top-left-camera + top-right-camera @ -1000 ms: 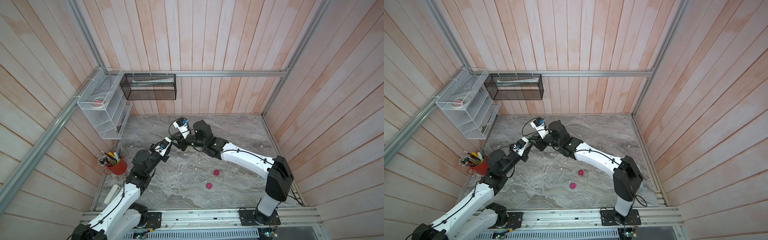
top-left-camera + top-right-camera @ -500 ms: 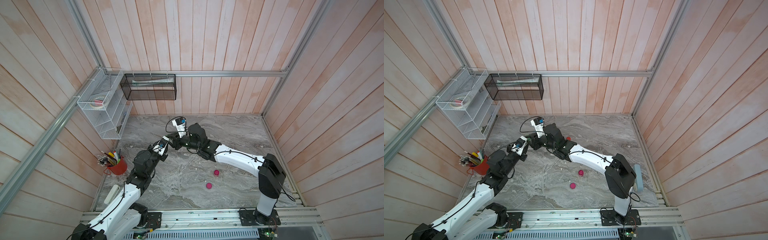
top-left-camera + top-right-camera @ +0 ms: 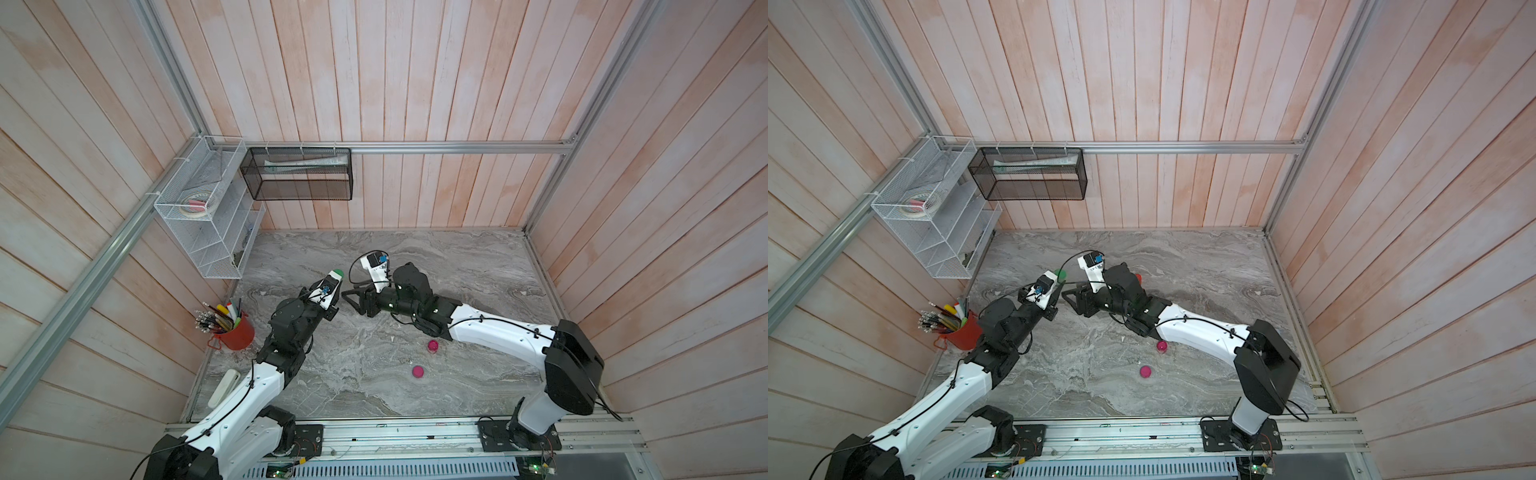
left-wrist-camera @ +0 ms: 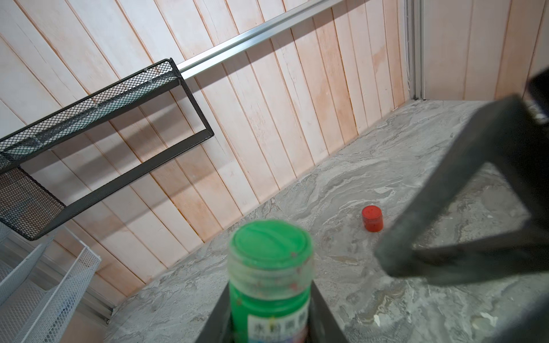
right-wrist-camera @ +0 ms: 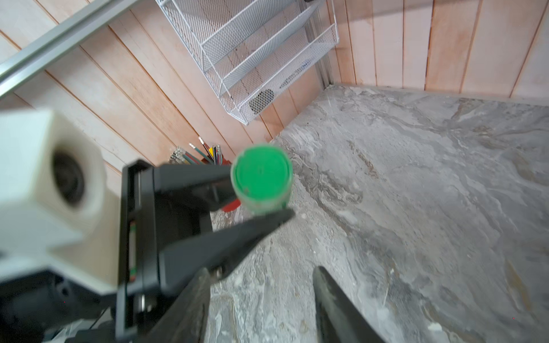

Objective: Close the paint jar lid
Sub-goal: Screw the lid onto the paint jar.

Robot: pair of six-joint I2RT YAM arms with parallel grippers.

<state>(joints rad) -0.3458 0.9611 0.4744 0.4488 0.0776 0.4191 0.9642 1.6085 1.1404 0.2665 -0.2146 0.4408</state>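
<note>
A green paint jar point(image 4: 271, 300) with a white label stands upright between the left gripper's fingers, and its green lid point(image 4: 271, 246) sits on top. My left gripper point(image 4: 270, 289) is shut on the jar's body and holds it above the marble table. Both top views show the lid point(image 3: 337, 273) point(image 3: 1060, 274) just past the left wrist. My right gripper point(image 5: 261, 271) is open and empty, a short way back from the lid point(image 5: 261, 175). In both top views the right gripper point(image 3: 349, 297) point(image 3: 1069, 297) points at the left one.
A red jar point(image 4: 372, 218) stands on the table behind the right arm. Two pink jars point(image 3: 433, 345) point(image 3: 418, 371) sit nearer the front. A red cup of pencils point(image 3: 235, 332) stands at the left wall, below a white wire rack point(image 3: 208, 216) and a black mesh basket point(image 3: 297, 174).
The right gripper has opened and drawn back from the top of the jar. The left gripper still holds the jar in about the same place.
</note>
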